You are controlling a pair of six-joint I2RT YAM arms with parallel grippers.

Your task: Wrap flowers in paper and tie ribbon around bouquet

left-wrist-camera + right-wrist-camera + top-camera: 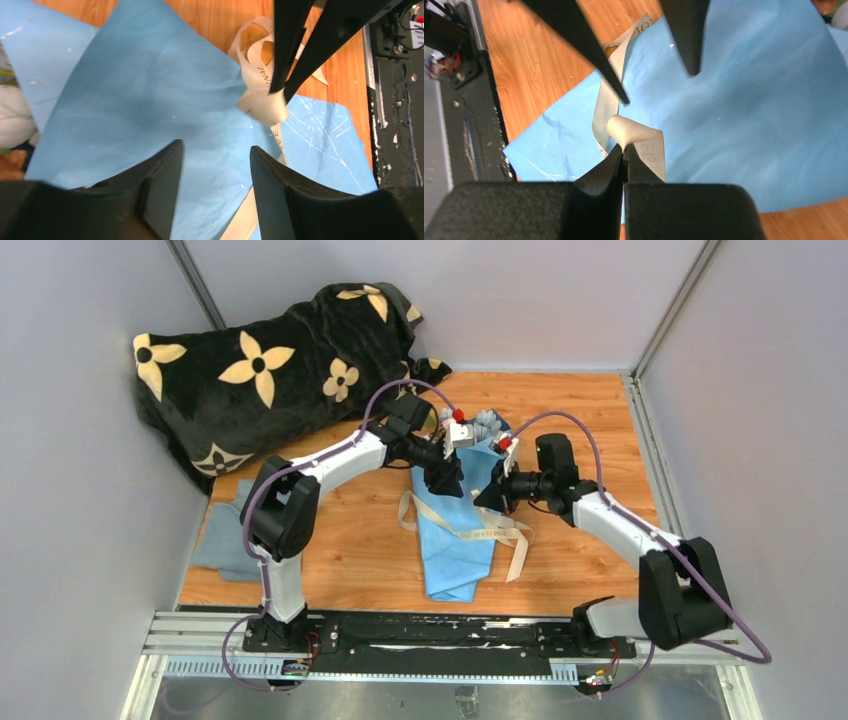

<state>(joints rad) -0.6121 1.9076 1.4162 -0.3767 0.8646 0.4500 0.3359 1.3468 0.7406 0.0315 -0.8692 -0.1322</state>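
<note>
The top external camera looks down from behind the arm bases over the wooden table [350, 550], while both wrist cameras hang close above the large thin light-blue paper sheet [455, 540], facing each other across it, left seeing the right gripper [278, 92], right the left gripper [659, 86].

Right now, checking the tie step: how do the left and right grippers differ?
Jaws: the left gripper stands open, the right gripper is shut. Load: the left gripper holds nothing, the right gripper pinches a fold of the ribbon. Both hover over the blue paper.
</note>
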